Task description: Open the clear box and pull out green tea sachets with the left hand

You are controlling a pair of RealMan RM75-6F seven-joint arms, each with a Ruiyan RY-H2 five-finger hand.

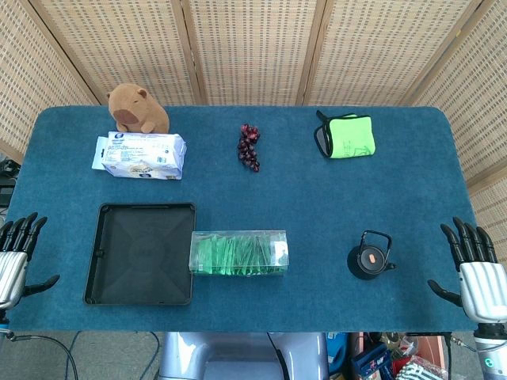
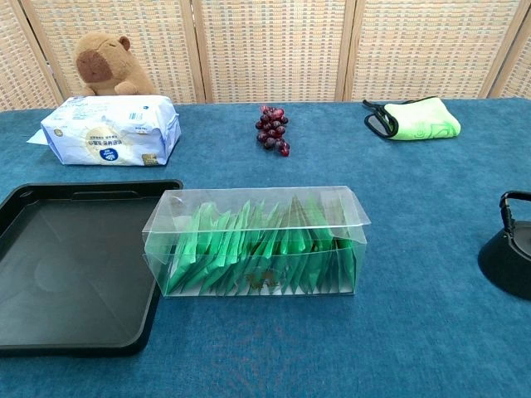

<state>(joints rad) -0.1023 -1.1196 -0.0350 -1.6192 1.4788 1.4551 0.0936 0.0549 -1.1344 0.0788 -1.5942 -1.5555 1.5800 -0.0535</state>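
A clear plastic box (image 1: 238, 253) (image 2: 257, 241) lies closed on the blue table, packed with several green tea sachets (image 2: 253, 249) standing on edge. It sits just right of a black tray (image 1: 142, 252) (image 2: 62, 274). My left hand (image 1: 16, 255) hovers at the table's left front corner, fingers spread, holding nothing. My right hand (image 1: 475, 273) hovers at the right front corner, fingers also spread and empty. Both hands are far from the box. The chest view shows neither hand.
A small black teapot (image 1: 370, 256) (image 2: 510, 249) stands right of the box. Along the back lie a capybara plush (image 1: 138, 108), a wet-wipes pack (image 1: 141, 155) (image 2: 112, 130), dark grapes (image 1: 249, 147) (image 2: 273, 130) and a green cloth (image 1: 347, 135) (image 2: 412, 118).
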